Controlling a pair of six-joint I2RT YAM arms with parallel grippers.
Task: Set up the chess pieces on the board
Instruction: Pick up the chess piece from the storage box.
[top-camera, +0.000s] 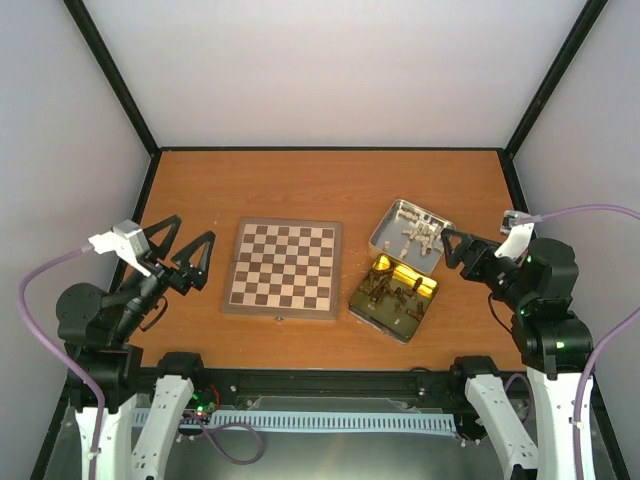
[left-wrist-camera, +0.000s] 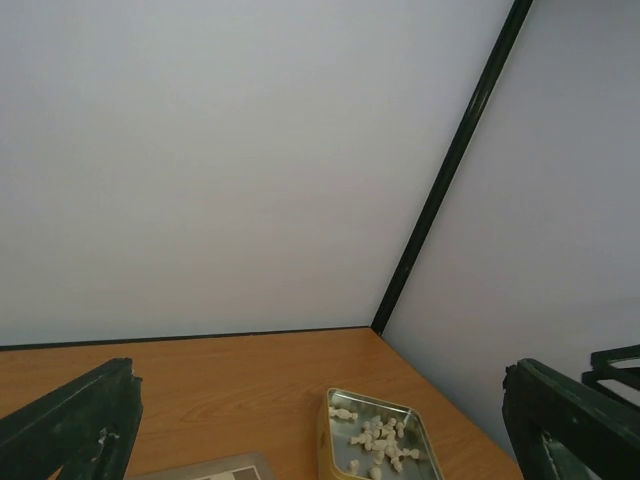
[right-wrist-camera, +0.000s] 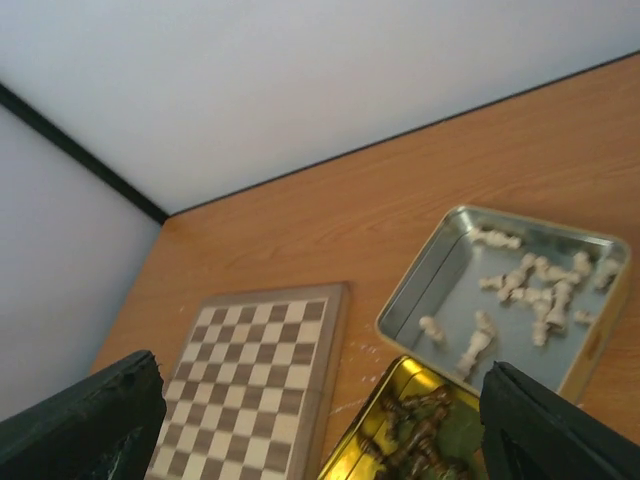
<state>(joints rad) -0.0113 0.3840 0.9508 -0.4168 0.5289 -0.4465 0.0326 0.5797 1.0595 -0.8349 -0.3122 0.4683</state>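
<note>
Lying flat near the middle of the desk, the chessboard is sitting square to the near edge, its small metal clasp facing that edge. All the pieces in view are lying in two open tins to the board's right.

The silver tin is resting toward the far right corner of the desk and is holding the cream-white chess pieces, which are lying jumbled on their sides. The gold-lined tin is sitting nearer the near edge, just beside the board's right border, and is holding the dark brown chess pieces in a tangled heap. The two tins are meeting at one corner; whether they are touching or overlapping cannot be told.

The left gripper is hovering over the left side of the desk, apart from the board's left border, and its fingers are standing spread wide with nothing between them. Its wrist camera is looking past them at the far right corner and the silver tin.

The right gripper is hovering at the right edge, just beside the silver tin and pointing toward it. Its fingers are also standing wide apart and gripping nothing. Its wrist camera is taking in the board and both tins between the finger edges.
</note>
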